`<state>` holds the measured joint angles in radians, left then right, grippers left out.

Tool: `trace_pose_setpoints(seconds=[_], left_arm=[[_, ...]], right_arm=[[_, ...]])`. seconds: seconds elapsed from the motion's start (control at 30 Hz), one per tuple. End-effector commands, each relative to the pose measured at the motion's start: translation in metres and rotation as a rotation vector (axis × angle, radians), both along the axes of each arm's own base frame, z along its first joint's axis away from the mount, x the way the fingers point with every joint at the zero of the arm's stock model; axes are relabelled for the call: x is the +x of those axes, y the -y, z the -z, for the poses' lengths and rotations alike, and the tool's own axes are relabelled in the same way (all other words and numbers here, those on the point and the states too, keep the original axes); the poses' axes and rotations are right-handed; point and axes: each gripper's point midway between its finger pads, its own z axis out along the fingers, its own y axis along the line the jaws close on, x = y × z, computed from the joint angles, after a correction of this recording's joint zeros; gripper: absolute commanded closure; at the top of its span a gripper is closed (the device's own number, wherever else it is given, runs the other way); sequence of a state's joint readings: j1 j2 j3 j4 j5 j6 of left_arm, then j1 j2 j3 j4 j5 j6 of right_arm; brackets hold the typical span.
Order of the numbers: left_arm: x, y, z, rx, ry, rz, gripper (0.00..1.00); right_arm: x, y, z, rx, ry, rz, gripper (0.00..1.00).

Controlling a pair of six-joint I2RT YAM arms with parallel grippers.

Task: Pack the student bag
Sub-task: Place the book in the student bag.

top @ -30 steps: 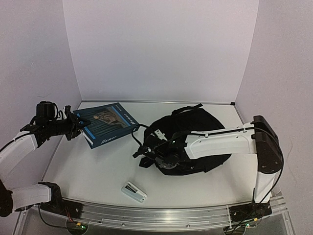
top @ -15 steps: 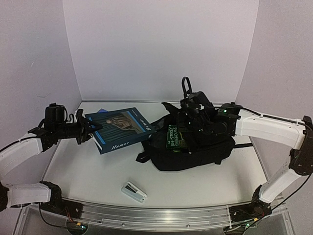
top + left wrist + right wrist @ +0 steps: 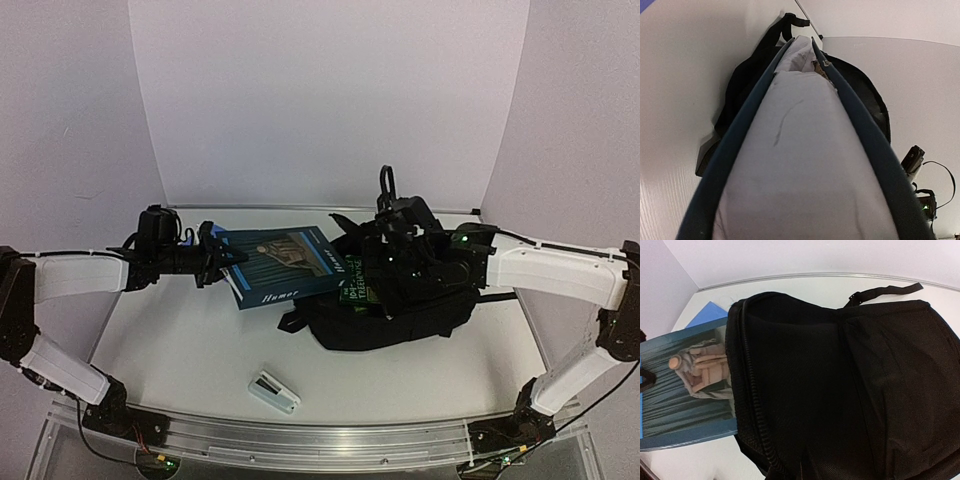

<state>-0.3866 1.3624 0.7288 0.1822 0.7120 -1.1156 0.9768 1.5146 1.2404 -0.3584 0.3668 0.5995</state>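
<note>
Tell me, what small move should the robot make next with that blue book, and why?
Probably slide the blue book rightward into the student bag. The left end effector grips its left edge, its right edge sits at the bag's mouth, and the right end effector holds the bag's top up, so the mouth faces the book.

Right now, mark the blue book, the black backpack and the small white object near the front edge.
blue book (image 3: 285, 262): top external view, middle of its front cover.
black backpack (image 3: 400, 322): top external view, lower front panel.
small white object (image 3: 273, 391): top external view, its middle.
</note>
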Motion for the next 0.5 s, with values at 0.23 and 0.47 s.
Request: trace_pose_setpoints(seconds=[0.23,0.47], left_arm=[[0.014,0.075,-0.039,-0.104,0.108,0.225,0.93],[0.009,0.102,-0.018,-0.104,0.048,0.319,0.93]], right_arm=[[-0.015,-0.018,-0.058,0.223,0.106,-0.129,1.0],[-0.017,-0.012,-0.059,0.238,0.117,-0.122,1.0]])
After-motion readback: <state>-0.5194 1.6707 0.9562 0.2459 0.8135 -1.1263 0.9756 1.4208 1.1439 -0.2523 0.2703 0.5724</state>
